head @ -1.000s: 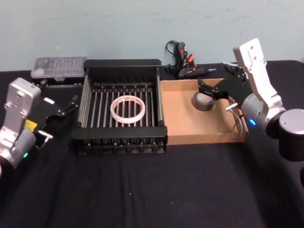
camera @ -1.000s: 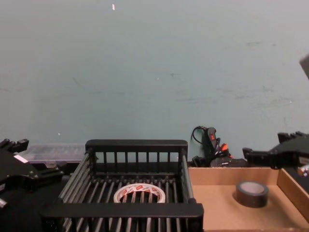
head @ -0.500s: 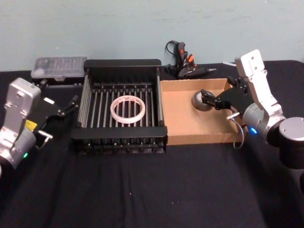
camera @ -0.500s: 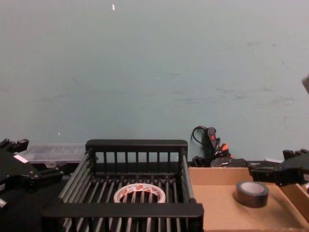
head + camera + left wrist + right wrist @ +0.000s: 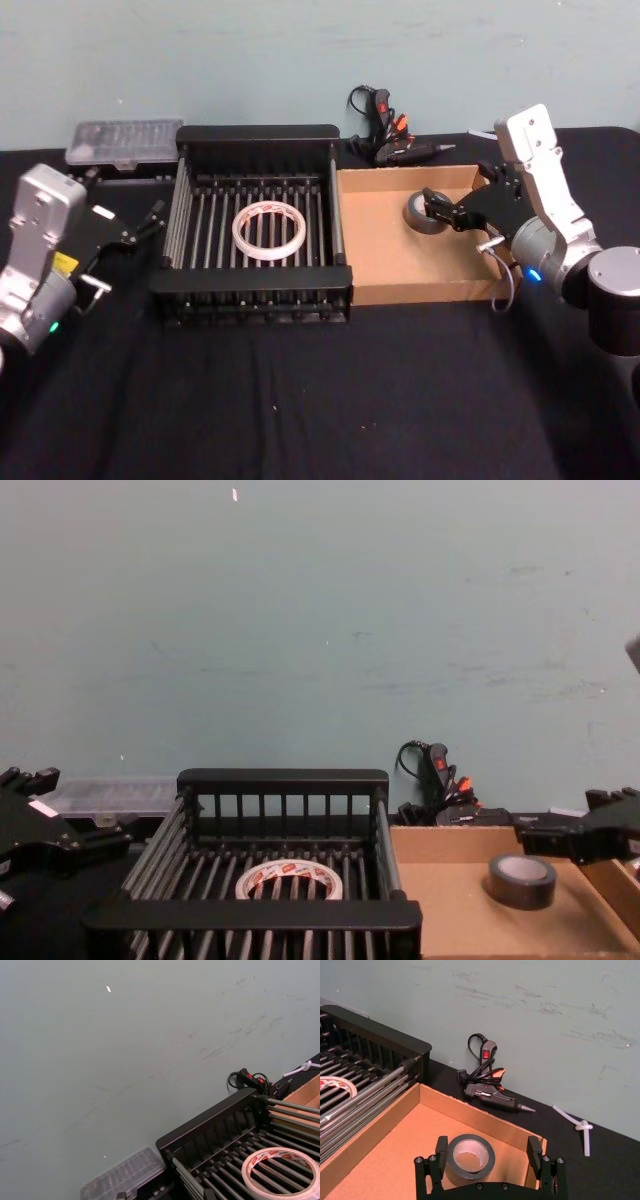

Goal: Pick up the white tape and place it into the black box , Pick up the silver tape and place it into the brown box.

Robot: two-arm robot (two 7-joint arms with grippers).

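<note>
The white tape (image 5: 268, 228) lies flat on the barred bottom of the black box (image 5: 258, 133); it also shows in the chest view (image 5: 289, 879) and left wrist view (image 5: 280, 1170). The silver tape (image 5: 421, 213) lies flat in the back right part of the brown box (image 5: 395, 262). My right gripper (image 5: 436, 208) is open and low over that box. In the right wrist view the silver tape (image 5: 469, 1156) appears between the fingers (image 5: 440, 1148), nearer one of them, and the gripper (image 5: 487, 1151) is not closed on it. My left gripper (image 5: 148, 221) rests open left of the black box.
A black glue gun (image 5: 386, 138) with its cable lies behind the boxes by the wall. A clear plastic case (image 5: 124, 141) sits at the back left. A white zip tie (image 5: 583, 1130) lies on the black cloth behind the brown box.
My right gripper has come down and drawn back above the brown box, with its open fingers still higher than the silver tape. The left arm has not moved.
</note>
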